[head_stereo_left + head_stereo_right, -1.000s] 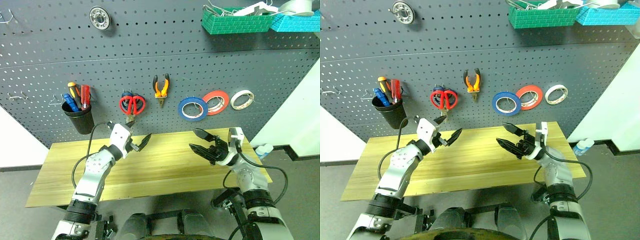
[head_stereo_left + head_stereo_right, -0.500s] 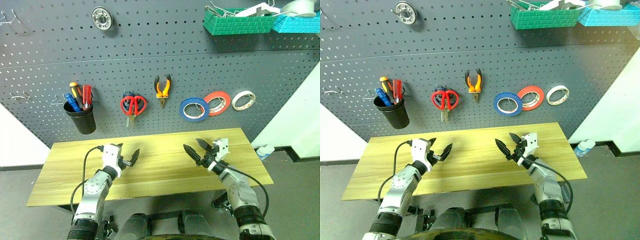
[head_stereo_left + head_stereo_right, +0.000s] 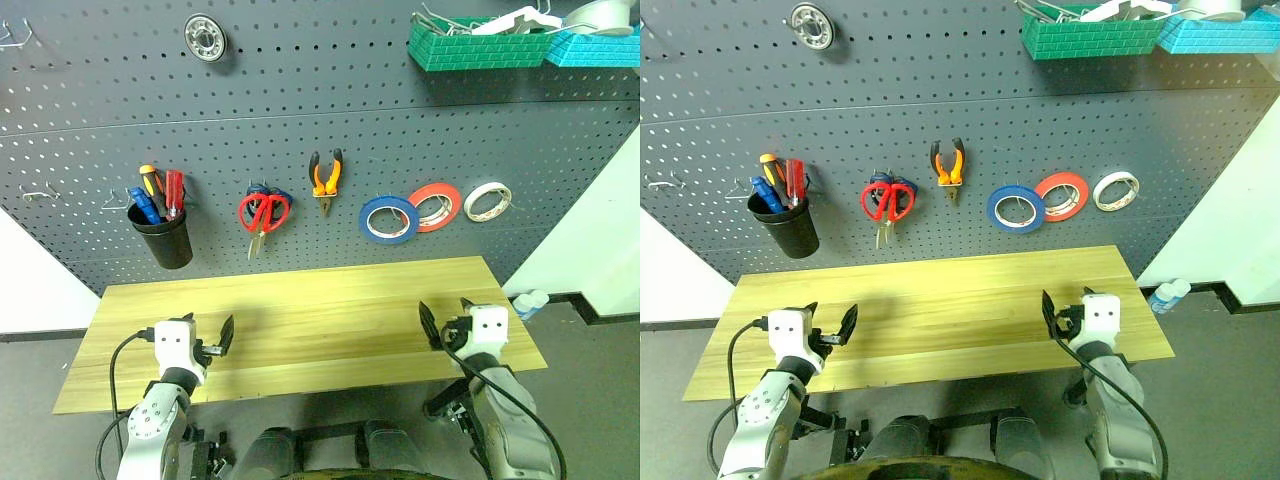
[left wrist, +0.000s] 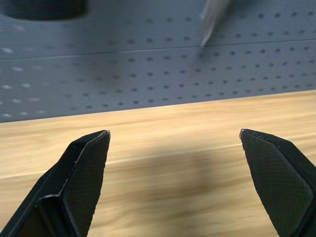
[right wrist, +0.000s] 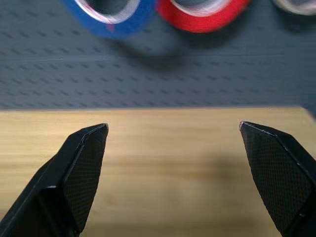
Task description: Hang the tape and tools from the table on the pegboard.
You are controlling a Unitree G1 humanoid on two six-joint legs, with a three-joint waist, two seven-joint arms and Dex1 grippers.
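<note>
The dark blue tape (image 3: 388, 218) hangs on a hook of the pegboard (image 3: 300, 90), and its lower edge shows in the right wrist view (image 5: 116, 12). Red-handled scissors (image 3: 264, 211) and orange-and-black pliers (image 3: 324, 176) hang left of it. The small red-handled screwdriver (image 3: 172, 190) stands in a black cup. My left gripper (image 4: 174, 132) is open and empty, low over the table (image 3: 320, 300) near its front left. My right gripper (image 5: 173, 126) is open and empty near the front right, facing the tape rolls.
A black cup (image 3: 168, 240) on the pegboard also holds a blue-handled and an orange-handled tool. A red-orange roll (image 3: 434, 205) and a white roll (image 3: 485, 200) hang right of the blue tape. Green (image 3: 475, 45) and teal bins (image 3: 590, 45) sit high right. A bottle (image 3: 528, 300) stands beyond the table's right end.
Both arms have dropped and drawn back and outward, from mid-table to the front edge, and now point level at the pegboard. Both grippers have stayed open and empty.
</note>
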